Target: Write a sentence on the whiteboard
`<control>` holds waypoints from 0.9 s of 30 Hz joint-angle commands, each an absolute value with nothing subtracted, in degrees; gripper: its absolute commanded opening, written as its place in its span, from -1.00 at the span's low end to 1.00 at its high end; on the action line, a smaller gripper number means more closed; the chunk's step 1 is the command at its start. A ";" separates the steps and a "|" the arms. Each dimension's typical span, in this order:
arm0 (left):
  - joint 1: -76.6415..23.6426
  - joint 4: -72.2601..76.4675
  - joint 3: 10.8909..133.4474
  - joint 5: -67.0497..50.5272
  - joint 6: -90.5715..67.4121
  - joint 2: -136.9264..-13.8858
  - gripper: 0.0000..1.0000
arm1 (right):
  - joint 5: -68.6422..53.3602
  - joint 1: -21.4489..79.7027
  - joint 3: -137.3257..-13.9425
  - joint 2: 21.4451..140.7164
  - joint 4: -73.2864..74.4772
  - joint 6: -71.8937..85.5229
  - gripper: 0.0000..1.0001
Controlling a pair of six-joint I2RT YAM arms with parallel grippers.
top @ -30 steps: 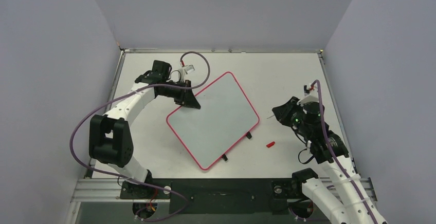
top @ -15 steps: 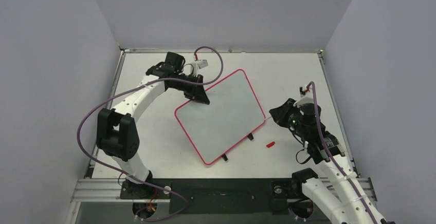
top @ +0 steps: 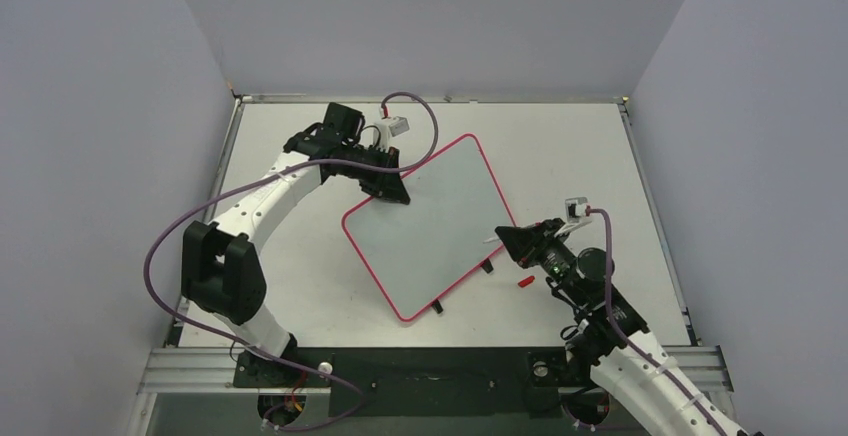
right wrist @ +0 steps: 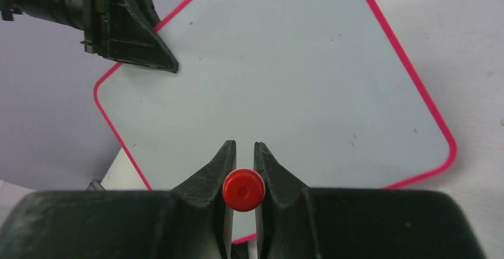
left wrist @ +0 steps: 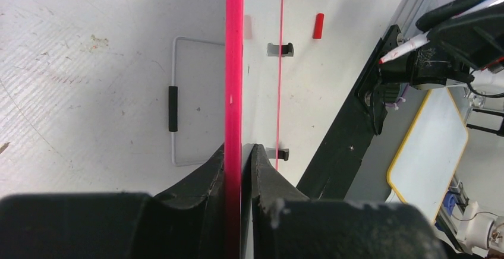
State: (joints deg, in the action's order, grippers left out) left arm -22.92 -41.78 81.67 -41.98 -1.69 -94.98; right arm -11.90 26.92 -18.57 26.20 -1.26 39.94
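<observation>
The whiteboard (top: 425,226) has a red-pink border and lies skewed mid-table, its face blank (right wrist: 285,81). No sentence shows on it. My left gripper (top: 393,194) is shut on the board's far-left edge; in the left wrist view the jaws (left wrist: 240,147) pinch the red edge (left wrist: 233,63). My right gripper (top: 503,237) is shut on a marker (right wrist: 243,190) whose red end faces the wrist camera. It hovers at the board's right edge, with the marker's tip (top: 492,240) pointing at the board.
A red marker cap (top: 525,281) lies on the table right of the board's two black clips (top: 485,265). A wire loop with a black sleeve (left wrist: 172,101) shows beside the board's edge. Walls enclose the table on three sides.
The left gripper dragged the whiteboard to the right and turned it, then nearly stopped. The right gripper swung left and nearer with the marker, reaching the board's right edge.
</observation>
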 commanded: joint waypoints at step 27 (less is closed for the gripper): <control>-27.38 -27.84 72.96 -21.78 5.36 -91.95 -1.00 | 2.78 56.82 -13.95 57.89 -71.86 23.95 -1.00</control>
